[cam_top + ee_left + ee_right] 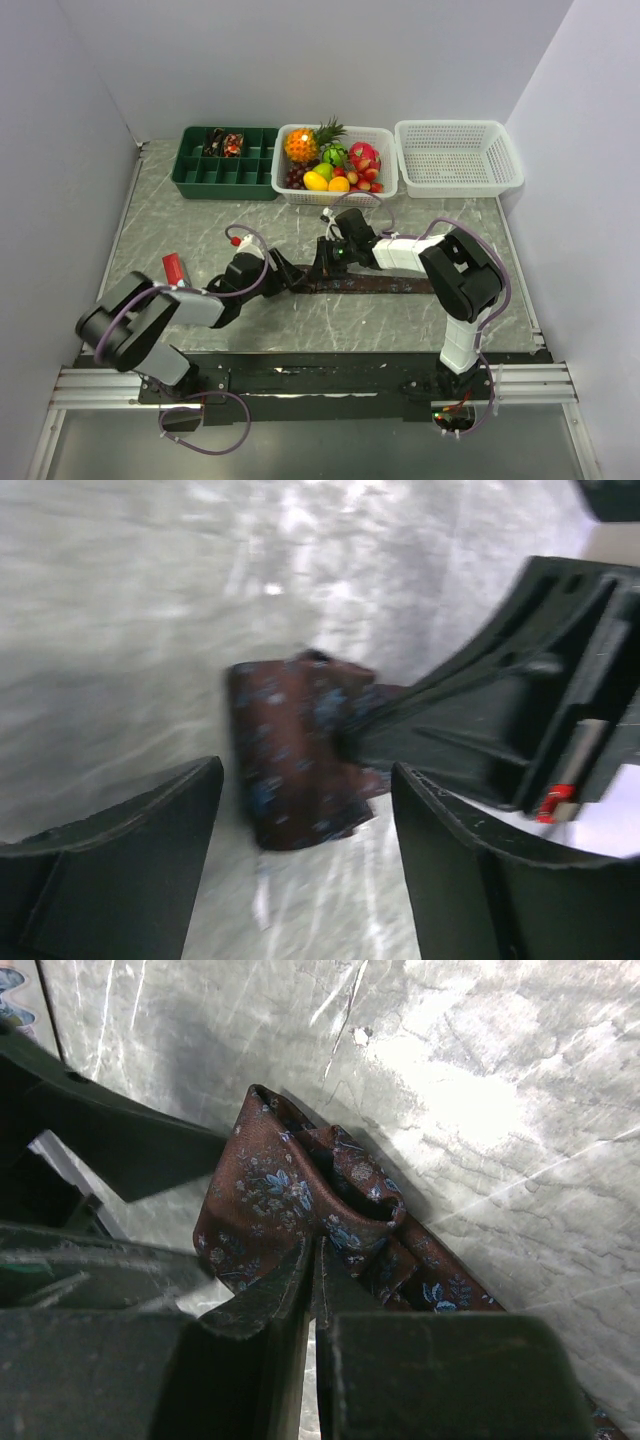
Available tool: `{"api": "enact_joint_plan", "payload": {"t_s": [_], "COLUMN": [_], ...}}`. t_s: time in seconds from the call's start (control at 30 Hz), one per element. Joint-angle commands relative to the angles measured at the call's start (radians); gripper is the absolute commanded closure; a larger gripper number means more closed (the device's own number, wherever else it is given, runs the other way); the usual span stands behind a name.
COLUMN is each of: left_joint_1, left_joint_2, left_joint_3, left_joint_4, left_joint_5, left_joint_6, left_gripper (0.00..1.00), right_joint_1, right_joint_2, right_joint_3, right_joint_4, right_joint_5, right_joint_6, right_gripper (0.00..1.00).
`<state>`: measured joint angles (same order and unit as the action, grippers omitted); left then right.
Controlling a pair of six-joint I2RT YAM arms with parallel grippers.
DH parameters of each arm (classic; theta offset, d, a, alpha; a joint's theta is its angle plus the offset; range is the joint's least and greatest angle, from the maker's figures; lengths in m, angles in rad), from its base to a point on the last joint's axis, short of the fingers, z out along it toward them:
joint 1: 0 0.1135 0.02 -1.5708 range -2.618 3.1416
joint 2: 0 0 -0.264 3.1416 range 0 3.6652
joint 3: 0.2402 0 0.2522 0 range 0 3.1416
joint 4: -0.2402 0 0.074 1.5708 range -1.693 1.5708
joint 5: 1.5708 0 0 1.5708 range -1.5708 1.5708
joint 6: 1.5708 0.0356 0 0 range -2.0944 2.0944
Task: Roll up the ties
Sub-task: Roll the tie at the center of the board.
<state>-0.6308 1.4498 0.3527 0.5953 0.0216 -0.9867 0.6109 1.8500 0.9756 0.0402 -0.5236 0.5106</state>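
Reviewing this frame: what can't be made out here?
- Top view: the tie's rolled end, under the left gripper and right gripper.
- Left wrist view: tie pattern, motion-blurred.
- Right wrist view: the pinch point, behind its fingers; tie's tail cut by frame edge.
- Top view: green tray's contents, too small.

grey left arm [150,320], white-and-black right arm [455,290], purple cables [250,233], black left pincer [305,780]

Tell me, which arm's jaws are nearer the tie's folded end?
Right. Jaws of the right arm pinch the folded tie; those of the left arm stand open close beside it.
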Motion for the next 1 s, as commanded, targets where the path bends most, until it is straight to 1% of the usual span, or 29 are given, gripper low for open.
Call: {"api": "enact_joint_plan", "payload": {"t_s": [0.0,0.07,0.1,0.17,0.27,0.3,0.33,0.37,0.4,0.43,0.53,0.57,0.77,0.8,0.93,0.97], "left_joint_1": [0.003,0.003,0.003,0.003,0.002,0.003,0.003,0.003,0.002,0.003,0.002,0.002,0.002,0.002,0.002,0.003], "left_joint_2": [0.131,0.165,0.197,0.221,0.251,0.256,0.254,0.253,0.244,0.236,0.192,0.164,0.064,0.057,0.031,0.024], "left_joint_3": [-0.017,-0.035,-0.038,-0.038,-0.047,-0.049,-0.050,-0.049,-0.046,-0.032,0.005,0.014,0.081,0.091,0.133,0.140], "left_joint_4": [0.200,0.266,0.321,0.357,0.422,0.434,0.436,0.434,0.420,0.376,0.270,0.200,-0.081,-0.106,-0.198,-0.213], "left_joint_5": [0.146,0.164,0.166,0.173,0.175,0.169,0.161,0.155,0.144,0.138,0.106,0.098,-0.003,-0.012,-0.017,-0.047], "left_joint_6": [-0.081,-0.113,-0.121,-0.139,-0.148,-0.150,-0.153,-0.152,-0.147,-0.141,-0.104,-0.083,-0.023,-0.014,0.034,0.042], "left_gripper": [0.28,0.30,0.34,0.37,0.61,0.77,0.83,0.86,0.96,0.99,0.99,0.99,0.99,0.99,0.99,0.99], "right_joint_1": [0.001,0.001,0.000,0.001,0.000,0.001,0.001,0.003,0.001,0.000,0.001,0.000,-0.003,-0.005,-0.005,-0.005], "right_joint_2": [-0.021,-0.015,-0.012,-0.008,-0.003,-0.003,-0.003,-0.006,-0.006,-0.009,-0.035,-0.044,-0.092,-0.095,-0.101,-0.100], "right_joint_3": [0.025,0.034,0.035,0.035,0.035,0.037,0.035,0.037,0.037,0.038,0.044,0.048,0.060,0.058,0.043,0.041], "right_joint_4": [-0.020,-0.020,-0.017,-0.017,-0.006,0.000,0.003,0.006,0.009,0.010,0.001,-0.003,-0.036,-0.060,-0.059,-0.054], "right_joint_5": [0.048,0.043,0.042,0.045,0.043,0.039,0.034,0.033,0.033,0.031,0.053,0.059,0.111,0.114,0.120,0.117], "right_joint_6": [-0.035,-0.035,-0.034,-0.029,-0.026,-0.024,-0.023,-0.020,-0.018,-0.017,-0.023,-0.026,-0.053,-0.055,-0.061,-0.061], "right_gripper": [0.88,0.88,0.88,0.88,0.88,0.88,0.88,0.88,0.88,0.88,0.87,0.87,0.87,0.87,0.87,0.87]}}
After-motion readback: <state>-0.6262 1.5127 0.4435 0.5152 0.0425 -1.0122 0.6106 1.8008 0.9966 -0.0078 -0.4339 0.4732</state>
